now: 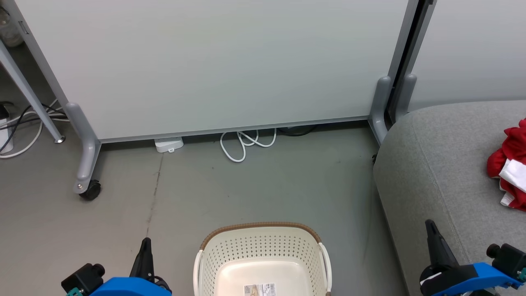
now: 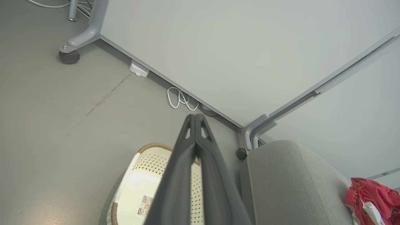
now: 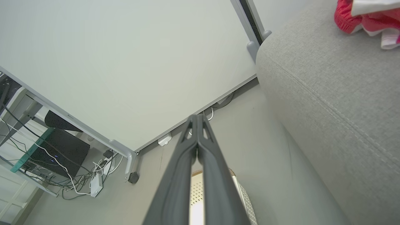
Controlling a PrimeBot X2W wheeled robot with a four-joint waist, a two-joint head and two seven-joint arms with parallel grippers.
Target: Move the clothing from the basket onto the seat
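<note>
The cream basket [image 1: 263,250] with a brown rim stands on the floor at the bottom centre, holding nothing but a paper label on its bottom. Red-and-white clothing [image 1: 509,164] lies bunched on the light-grey seat [image 1: 435,172] at the right edge. My left gripper [image 1: 145,246] is shut and holds nothing, left of the basket. Over the seat's front edge, right of the basket, my right gripper [image 1: 430,228] is shut and holds nothing. The left wrist view has the shut left gripper [image 2: 195,117] above the basket [image 2: 150,162], with the seat [image 2: 287,181] and clothing [image 2: 372,197] to the right. In the right wrist view the right gripper [image 3: 197,117] points past the seat [image 3: 328,93] and clothing [image 3: 365,15].
A pale wheeled partition [image 1: 213,65] stands behind the basket, its grey foot and castor [image 1: 88,189] at the left. A coiled white cable [image 1: 246,144] and a white power block [image 1: 168,144] lie at its base. More cables [image 1: 24,123] trail at the far left.
</note>
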